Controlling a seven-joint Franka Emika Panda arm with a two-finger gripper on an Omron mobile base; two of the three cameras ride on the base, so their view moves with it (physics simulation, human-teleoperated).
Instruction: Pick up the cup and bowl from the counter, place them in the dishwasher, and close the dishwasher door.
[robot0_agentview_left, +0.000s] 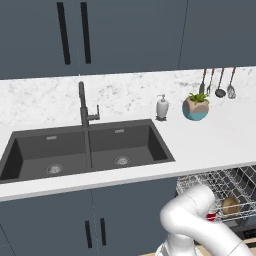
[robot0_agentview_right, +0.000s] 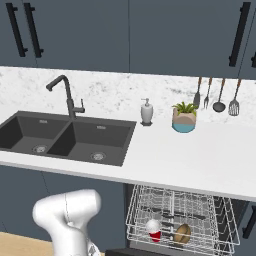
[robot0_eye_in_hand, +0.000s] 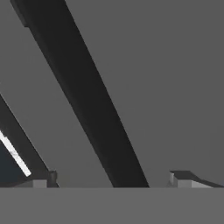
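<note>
Cup (robot0_agentview_right: 154, 229) and bowl (robot0_agentview_right: 182, 233) are sitting side by side in the dishwasher (robot0_agentview_right: 175, 220) rack. Hand (robot0_eye_in_hand: 114, 179) is facing the dishwasher door (robot0_eye_in_hand: 175, 78), fingertips spread apart, gripping nothing.

No legible text or labels anywhere.

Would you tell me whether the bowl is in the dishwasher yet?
Yes: the bowl lies in the dishwasher's wire rack, beside the cup.

Glossy white rounded arm (robot0_agentview_left: 200, 220), smooth bulbous joint housings
</note>
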